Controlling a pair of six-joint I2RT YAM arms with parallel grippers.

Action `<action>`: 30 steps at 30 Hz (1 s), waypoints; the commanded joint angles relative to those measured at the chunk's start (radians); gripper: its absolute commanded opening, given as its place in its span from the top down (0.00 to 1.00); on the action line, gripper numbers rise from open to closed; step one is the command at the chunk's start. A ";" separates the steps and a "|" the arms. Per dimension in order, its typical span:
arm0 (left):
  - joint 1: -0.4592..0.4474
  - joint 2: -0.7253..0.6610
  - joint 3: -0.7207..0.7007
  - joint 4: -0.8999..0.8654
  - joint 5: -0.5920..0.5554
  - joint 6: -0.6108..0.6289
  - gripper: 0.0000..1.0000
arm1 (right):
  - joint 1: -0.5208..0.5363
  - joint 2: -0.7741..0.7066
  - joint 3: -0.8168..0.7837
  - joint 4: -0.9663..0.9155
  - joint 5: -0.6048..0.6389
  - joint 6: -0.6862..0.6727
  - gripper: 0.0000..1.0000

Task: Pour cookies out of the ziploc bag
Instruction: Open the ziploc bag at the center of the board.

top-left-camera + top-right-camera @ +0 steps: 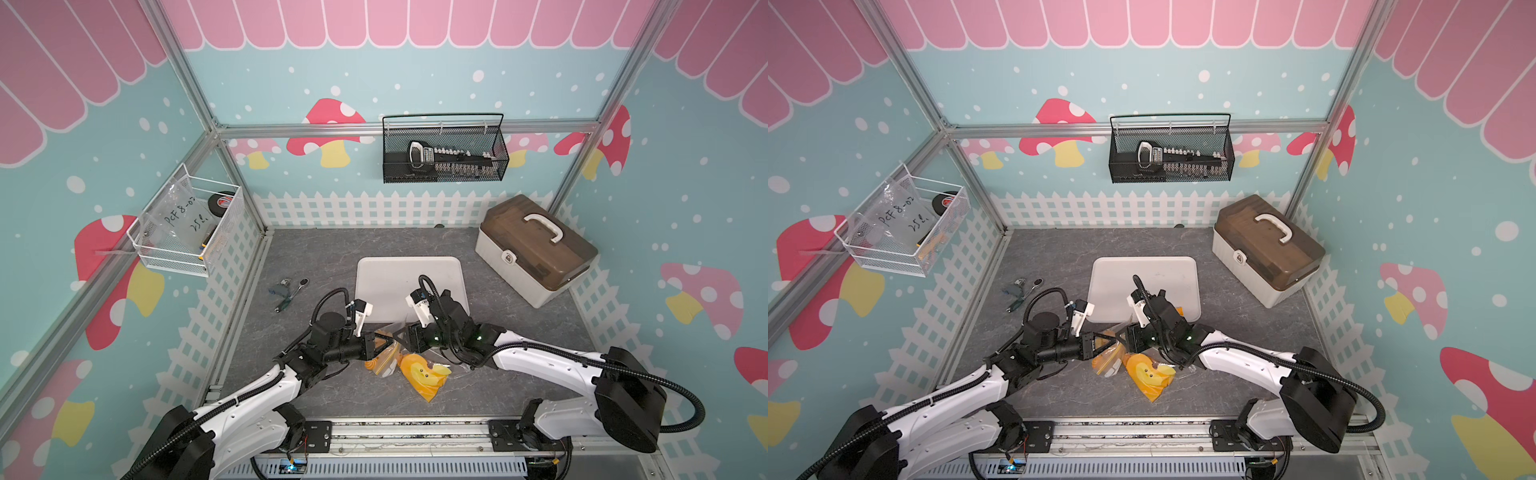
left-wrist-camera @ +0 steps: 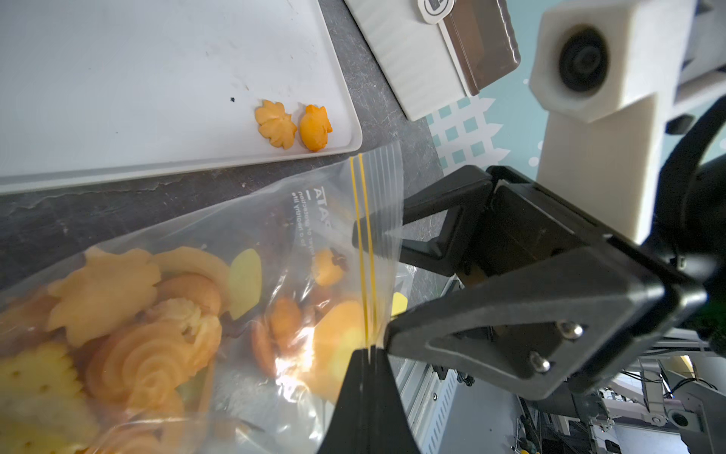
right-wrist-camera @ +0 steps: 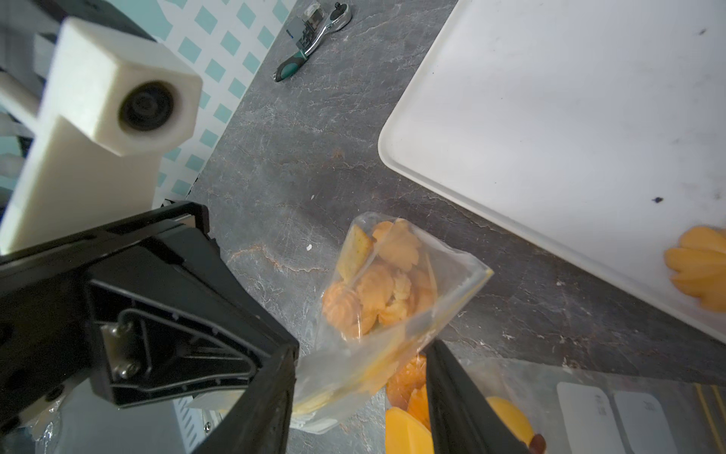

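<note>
The left pincer (image 2: 367, 353) was clamped on the zip edge of the bag (image 2: 251, 212); the right pincer (image 3: 359, 353) stood apart, astride that edge. Most cookies (image 2: 137, 353) remained inside the bag, over the worktop (image 2: 78, 212). Two lay on the tray (image 2: 118, 78) just beside it.

Open tabletop (image 1: 328, 266) between ratchet (image 1: 293, 291) and tray (image 1: 399, 278)

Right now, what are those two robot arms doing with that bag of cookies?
The left hand is pinching the zip edge of a clear bag. The right hand has its fingers open around that same edge. They hold it beside a white tray. Two cookies lie on the tray near its rim, but most are inside the bag, so the pouring is not done.
</note>
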 commanded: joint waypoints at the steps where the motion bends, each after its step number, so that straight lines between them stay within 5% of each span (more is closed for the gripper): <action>1: -0.005 -0.004 -0.009 0.032 -0.002 -0.015 1.00 | 0.007 0.018 0.003 0.038 0.000 0.019 0.53; 8: -0.005 -0.007 -0.003 0.022 -0.011 -0.012 1.00 | 0.007 0.010 -0.012 0.031 -0.001 0.011 0.76; 14: 0.004 -0.027 0.028 -0.080 -0.044 0.024 0.86 | 0.007 -0.024 -0.031 0.020 -0.008 -0.007 0.84; 22: 0.006 0.020 0.081 -0.127 0.055 0.071 0.66 | 0.012 -0.045 -0.027 0.003 -0.038 -0.047 0.82; 30: 0.006 0.047 0.085 -0.114 0.107 0.081 0.82 | 0.016 -0.052 -0.018 0.006 -0.041 -0.073 0.72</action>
